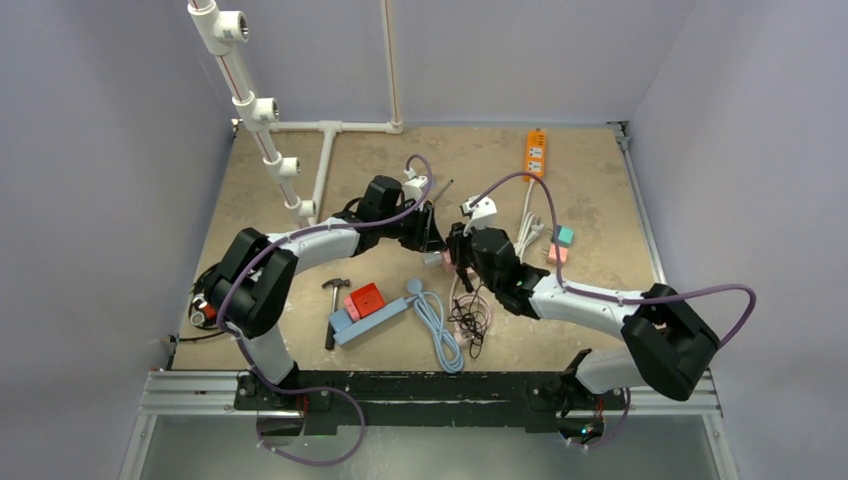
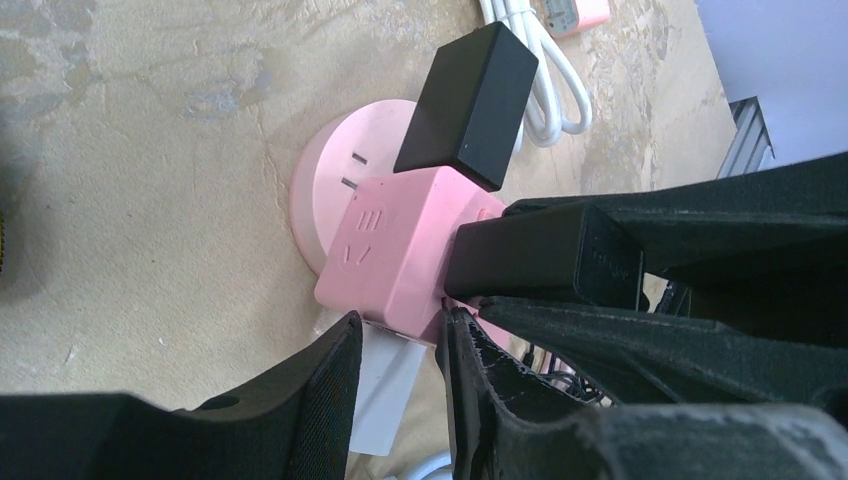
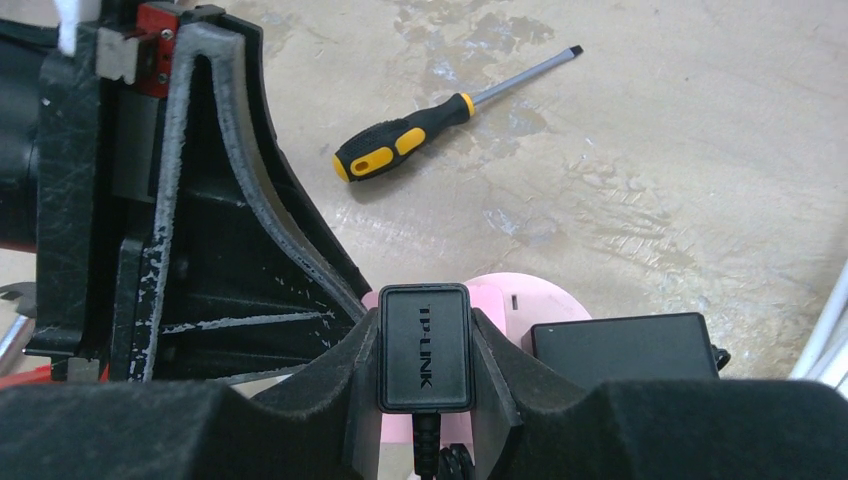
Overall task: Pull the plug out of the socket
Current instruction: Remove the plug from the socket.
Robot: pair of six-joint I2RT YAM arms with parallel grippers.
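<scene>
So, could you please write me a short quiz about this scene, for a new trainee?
1. True or false: the right claw is shut on the black TP-LINK plug.
2. The screwdriver on the table has a handle that is: A) black and yellow, B) all red, C) blue and white.
3. What sits between the fingers of the left claw?

Key
1. True.
2. A.
3. A white block, just below the cube of the pink socket.
</scene>
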